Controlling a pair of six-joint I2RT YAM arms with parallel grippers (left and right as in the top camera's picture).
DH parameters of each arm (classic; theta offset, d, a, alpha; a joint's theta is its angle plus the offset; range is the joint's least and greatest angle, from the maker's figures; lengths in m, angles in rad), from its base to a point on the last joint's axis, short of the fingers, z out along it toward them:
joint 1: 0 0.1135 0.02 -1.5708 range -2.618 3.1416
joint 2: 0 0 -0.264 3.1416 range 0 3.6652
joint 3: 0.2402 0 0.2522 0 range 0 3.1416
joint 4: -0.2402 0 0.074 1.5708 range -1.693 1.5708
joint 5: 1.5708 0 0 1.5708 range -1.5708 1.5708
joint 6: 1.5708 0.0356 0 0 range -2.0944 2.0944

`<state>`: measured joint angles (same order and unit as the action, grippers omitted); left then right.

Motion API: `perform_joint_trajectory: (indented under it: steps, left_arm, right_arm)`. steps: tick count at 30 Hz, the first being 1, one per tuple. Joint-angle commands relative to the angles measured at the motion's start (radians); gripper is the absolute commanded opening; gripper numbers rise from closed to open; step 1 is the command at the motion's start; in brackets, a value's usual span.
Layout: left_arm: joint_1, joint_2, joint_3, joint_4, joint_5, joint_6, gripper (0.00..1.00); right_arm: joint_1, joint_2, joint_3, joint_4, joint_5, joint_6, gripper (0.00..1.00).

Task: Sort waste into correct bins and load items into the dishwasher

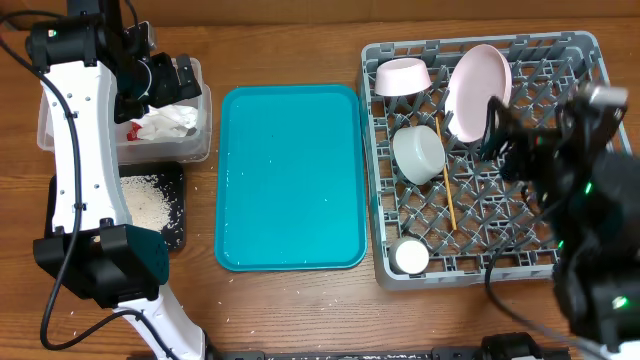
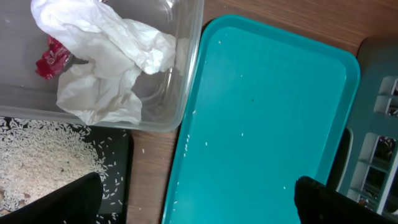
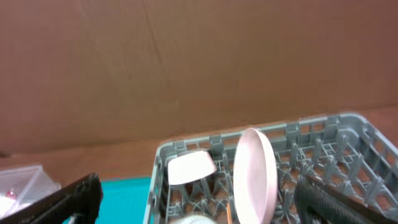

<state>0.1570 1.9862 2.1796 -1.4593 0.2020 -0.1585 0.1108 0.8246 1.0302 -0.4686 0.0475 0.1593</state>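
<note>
Left claw (image 2: 196, 193) is spread, empty, above tub (image 2: 186, 74) at 10 o'clock; wrapper (image 2: 106, 62) is lodged inside. Right claw (image 3: 196, 196) is spread, empty, over rack (image 1: 470, 272) at 3 o'clock. Plate (image 3: 255, 174) is stood on edge and could be toppled by a brush from that claw. Stray rice (image 2: 37, 168) on teal tray (image 2: 280, 93) is shown plainly only by left wrist view; chopstick (image 1: 447, 185) is seen whole only overhead.

The grey dish rack (image 1: 590, 62) sits by the tabletop's right edge. In it the pale pink plate (image 1: 478, 90) stands on edge at the far side. A pale pink bowl (image 1: 403, 76) lies tipped beside the plate, and a second bowl (image 1: 418, 153) sits nearer. A chopstick (image 1: 447, 187) lies on the lattice and the cup (image 1: 410, 256) sits in the rack's near-left corner. By the left edge, the clear tub (image 1: 203, 120) holds the crumpled, red-marked wrapper (image 1: 165, 122). Just nearer, the black tray (image 1: 177, 215) holds rice (image 1: 145, 200).
</note>
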Motion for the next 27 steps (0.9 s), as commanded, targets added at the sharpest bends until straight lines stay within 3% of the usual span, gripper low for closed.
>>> perform_joint_trajectory:
  steps: [1,8,14,27]
  left_arm:
    - [-0.007,-0.008,0.017,0.001,-0.003,0.001,1.0]
    - [-0.007,-0.008,0.017,0.001,-0.003,0.001,1.0]
    - [-0.007,-0.008,0.017,0.001,-0.003,0.001,1.0]
    - [-0.007,-0.008,0.017,0.001,-0.003,0.001,1.0]
  right_arm:
    - [-0.021,-0.155,-0.247,0.145,-0.013,-0.01,1.0]
    - [-0.057,-0.465,-0.678,0.371,-0.012,-0.01,1.0]
    - [-0.063,-0.727,-0.938,0.423,-0.012,-0.01,1.0]
    - [-0.067,-0.82,-1.022,0.389,-0.02,-0.01,1.0]
